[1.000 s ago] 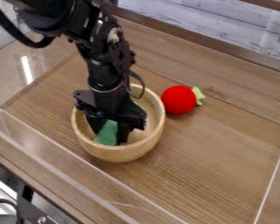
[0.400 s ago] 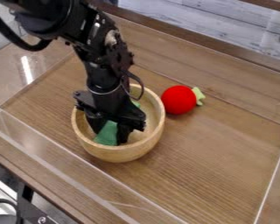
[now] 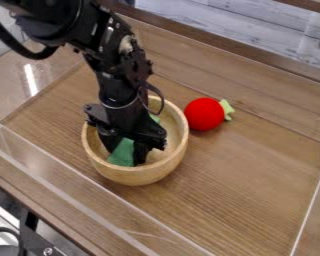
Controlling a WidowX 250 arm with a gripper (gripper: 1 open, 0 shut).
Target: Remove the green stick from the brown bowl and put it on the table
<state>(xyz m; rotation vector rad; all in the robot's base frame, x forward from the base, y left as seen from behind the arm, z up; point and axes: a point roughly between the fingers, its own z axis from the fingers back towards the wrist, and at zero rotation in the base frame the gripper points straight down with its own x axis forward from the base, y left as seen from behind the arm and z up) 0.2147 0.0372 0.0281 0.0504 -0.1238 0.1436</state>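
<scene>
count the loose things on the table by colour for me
green: 1, the green stick inside the bowl
brown: 1, the brown bowl
red: 1, the round red toy with a green tip, lying on the table right of the bowl
total: 3

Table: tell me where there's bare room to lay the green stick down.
Bare table lies right of the brown bowl, below the red toy, out to the acrylic wall. It is crowded in the bowl, where the claw sits over the green stick.
</scene>
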